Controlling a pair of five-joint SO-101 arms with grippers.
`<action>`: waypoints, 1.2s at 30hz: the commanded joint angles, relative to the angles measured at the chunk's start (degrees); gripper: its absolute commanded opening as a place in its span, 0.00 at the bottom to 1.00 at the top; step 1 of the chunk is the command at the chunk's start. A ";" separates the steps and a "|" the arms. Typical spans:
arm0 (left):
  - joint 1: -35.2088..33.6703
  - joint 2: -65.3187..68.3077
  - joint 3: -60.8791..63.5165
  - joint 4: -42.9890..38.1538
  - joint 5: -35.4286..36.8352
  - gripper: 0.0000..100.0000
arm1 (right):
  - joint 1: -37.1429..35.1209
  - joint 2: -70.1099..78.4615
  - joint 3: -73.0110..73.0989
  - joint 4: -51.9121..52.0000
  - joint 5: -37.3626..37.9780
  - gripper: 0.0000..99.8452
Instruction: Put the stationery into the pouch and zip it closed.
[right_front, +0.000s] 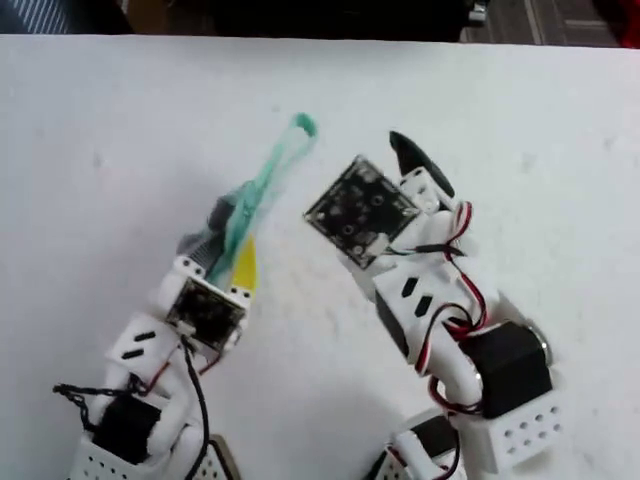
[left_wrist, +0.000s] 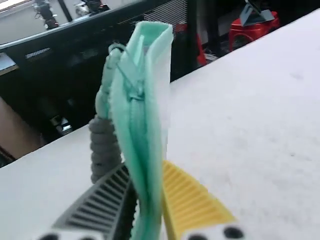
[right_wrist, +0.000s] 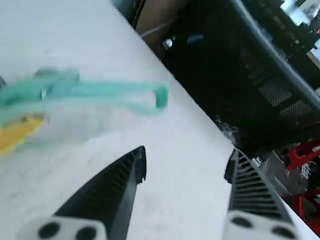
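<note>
A mint-green zip pouch (right_front: 262, 188) stands on edge above the white table, pinched between the grey and yellow fingers of my left gripper (right_front: 232, 243). In the left wrist view the pouch (left_wrist: 142, 115) rises straight up from the gripper (left_wrist: 150, 210), its zip pull (left_wrist: 131, 82) partway along the teeth. My right gripper (right_front: 405, 150) hovers to the right of the pouch's far end, apart from it. In the right wrist view its black fingers (right_wrist: 117, 185) stand wide apart with nothing between them, and the pouch (right_wrist: 95, 92) lies beyond them.
The white table (right_front: 520, 130) spreads around both arms. Its far edge (right_front: 320, 38) runs along the back, with dark room clutter beyond. The right arm's camera board (right_front: 360, 210) sits close to the pouch.
</note>
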 joint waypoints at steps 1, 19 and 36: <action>11.12 -0.48 -1.67 4.66 -1.93 0.02 | 0.22 -0.22 -5.01 -1.19 -6.33 0.25; 23.60 -0.40 1.76 11.16 -15.12 0.02 | -8.04 33.80 -36.40 30.99 -20.04 0.25; 17.98 -0.40 2.11 9.05 -15.21 0.02 | -9.19 37.58 -20.40 30.81 -14.86 0.25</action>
